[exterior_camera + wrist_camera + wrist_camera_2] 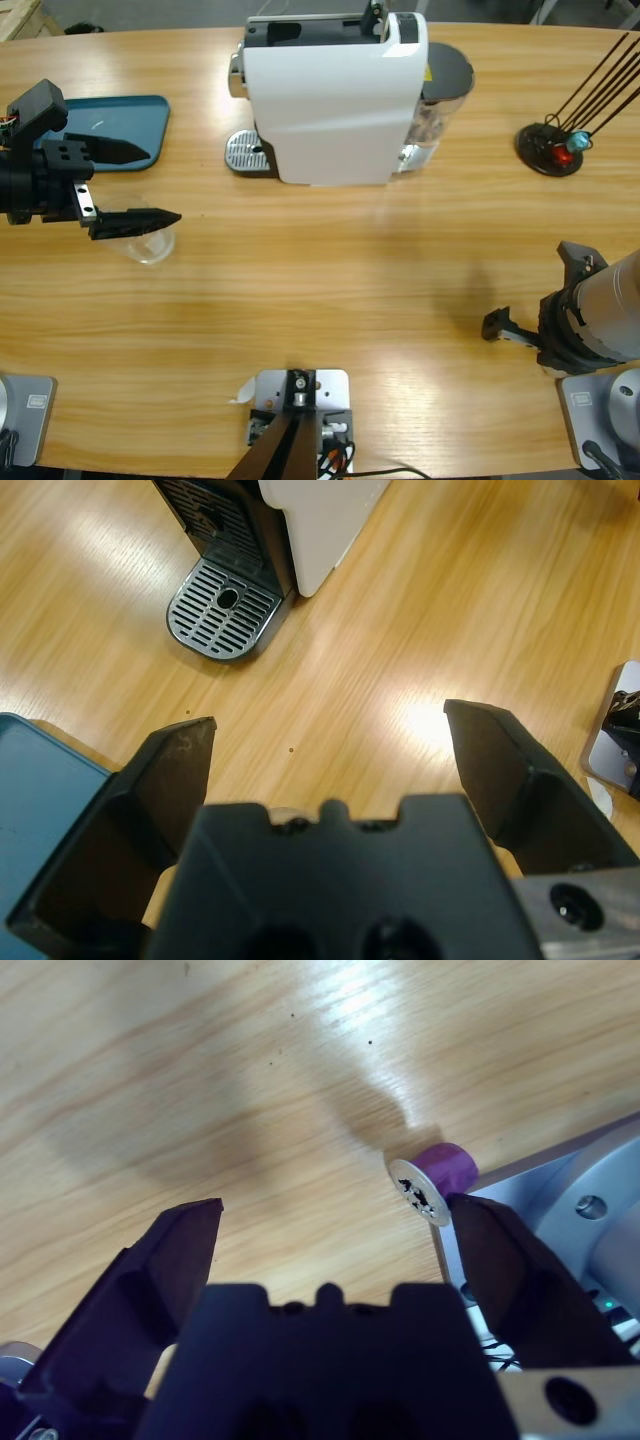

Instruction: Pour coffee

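Your left hand (125, 190) gapes wide above a clear glass (148, 243) near the desk's (330, 300) left edge, beside the teal tray (130, 115); coffee inside can't be made out. Right hand (330, 1230), also spread open, hovers by a purple capsule (440, 1175). Coffee machine (335, 95) stands at the back edge.

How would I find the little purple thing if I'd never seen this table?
Look in the right wrist view, at the wooden table near the grey metal plate. The purple capsule lies on its side beside the right gripper. It is the only purple thing, with a punctured silver foil end.
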